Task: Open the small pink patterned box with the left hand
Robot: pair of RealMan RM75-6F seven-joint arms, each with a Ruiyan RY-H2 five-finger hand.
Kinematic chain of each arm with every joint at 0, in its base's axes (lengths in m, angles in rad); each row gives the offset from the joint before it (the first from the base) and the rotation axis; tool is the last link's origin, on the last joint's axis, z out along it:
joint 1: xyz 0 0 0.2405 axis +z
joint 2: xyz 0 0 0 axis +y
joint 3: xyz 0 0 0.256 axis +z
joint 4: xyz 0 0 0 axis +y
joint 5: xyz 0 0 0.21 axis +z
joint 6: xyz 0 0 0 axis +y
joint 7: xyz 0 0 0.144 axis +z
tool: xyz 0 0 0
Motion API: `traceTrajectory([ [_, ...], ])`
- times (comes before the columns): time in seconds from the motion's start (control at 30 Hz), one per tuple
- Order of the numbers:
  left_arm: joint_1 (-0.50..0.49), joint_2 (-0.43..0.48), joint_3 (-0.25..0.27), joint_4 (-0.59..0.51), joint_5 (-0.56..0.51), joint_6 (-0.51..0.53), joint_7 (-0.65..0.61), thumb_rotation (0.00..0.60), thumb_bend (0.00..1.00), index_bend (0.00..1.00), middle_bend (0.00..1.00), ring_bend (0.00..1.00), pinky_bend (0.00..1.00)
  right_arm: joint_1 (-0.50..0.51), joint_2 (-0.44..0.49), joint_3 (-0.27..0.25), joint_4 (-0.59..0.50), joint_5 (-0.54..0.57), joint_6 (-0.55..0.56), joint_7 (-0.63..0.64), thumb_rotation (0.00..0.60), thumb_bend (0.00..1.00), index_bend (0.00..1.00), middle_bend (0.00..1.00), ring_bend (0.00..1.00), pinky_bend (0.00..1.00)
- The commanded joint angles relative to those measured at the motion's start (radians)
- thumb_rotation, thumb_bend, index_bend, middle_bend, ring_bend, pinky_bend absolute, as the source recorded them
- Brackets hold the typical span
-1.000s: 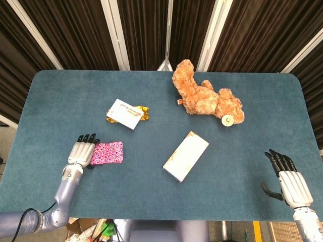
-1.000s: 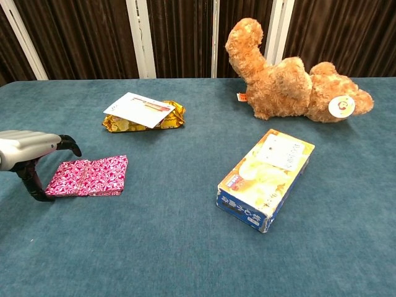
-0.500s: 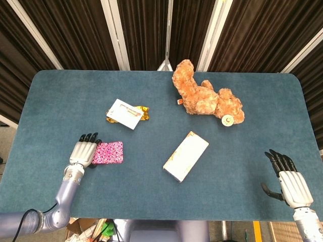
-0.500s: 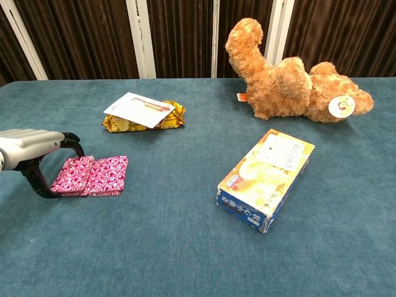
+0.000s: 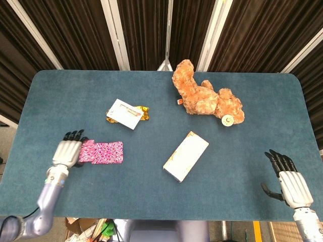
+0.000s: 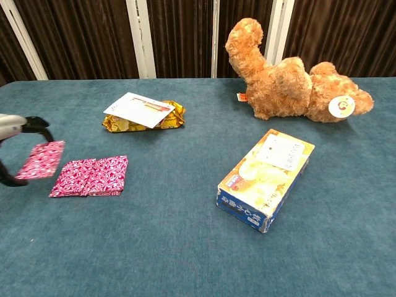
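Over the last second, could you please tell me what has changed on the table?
The left robot hand has drawn outward to its own left, lifting the flap of the pink patterned box, which lay flat and closed a second ago; the flap is now pinched and raised clear of the base. The box base, teddy bear, tissue box, gold packet and right robot hand stayed put.

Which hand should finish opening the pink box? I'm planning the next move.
Left: the left hand already holds the pink patterned box's raised flap; the right hand rests open across the table, far from it.
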Motion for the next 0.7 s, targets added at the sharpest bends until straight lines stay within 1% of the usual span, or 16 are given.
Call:
traceTrajectory([
  [0.03, 0.022, 0.019, 0.019, 0.017, 0.003, -0.019, -0.029, 0.6, 0.48, 0.45, 0.0, 0.0, 0.0, 0.0, 0.0, 0.0, -0.001, 0.0, -0.001, 0.0, 0.6, 0.36, 0.0, 0.0, 0.0, 0.05],
  [0.17, 0.038, 0.019, 0.033, 0.059, -0.001, -0.057, -0.06, 0.6, 0.47, 0.42, 0.0, 0.0, 0.0, -0.001, 0.0, 0.0, -0.001, 0.0, 0.001, -0.002, 0.6, 0.36, 0.0, 0.0, 0.0, 0.05],
  [0.27, 0.039, 0.004, 0.031, 0.091, -0.004, -0.074, -0.068, 0.6, 0.46, 0.41, 0.0, 0.0, 0.0, -0.001, -0.001, 0.0, -0.003, 0.003, -0.001, -0.003, 0.6, 0.36, 0.0, 0.0, 0.0, 0.05],
  [0.37, 0.033, -0.009, 0.023, 0.111, -0.015, -0.083, -0.053, 0.6, 0.41, 0.36, 0.0, 0.0, 0.0, -0.001, 0.001, 0.001, -0.006, 0.009, -0.003, -0.001, 0.6, 0.36, 0.0, 0.0, 0.0, 0.05],
  [0.5, 0.022, -0.001, 0.02, 0.094, -0.059, -0.098, -0.014, 0.6, 0.31, 0.29, 0.0, 0.0, 0.0, -0.001, 0.002, 0.002, -0.007, 0.008, -0.003, -0.001, 0.6, 0.36, 0.0, 0.0, 0.0, 0.05],
  [0.6, 0.017, 0.011, 0.024, 0.075, -0.093, -0.1, 0.018, 0.6, 0.28, 0.23, 0.0, 0.0, 0.0, -0.001, 0.002, 0.002, -0.004, 0.009, -0.002, 0.0, 0.6, 0.36, 0.0, 0.0, 0.0, 0.05],
  [0.7, 0.017, 0.025, 0.02, 0.061, -0.113, -0.096, 0.025, 0.6, 0.27, 0.17, 0.0, 0.0, 0.0, -0.001, 0.002, 0.002, -0.006, 0.009, -0.004, 0.0, 0.6, 0.36, 0.0, 0.0, 0.0, 0.05],
])
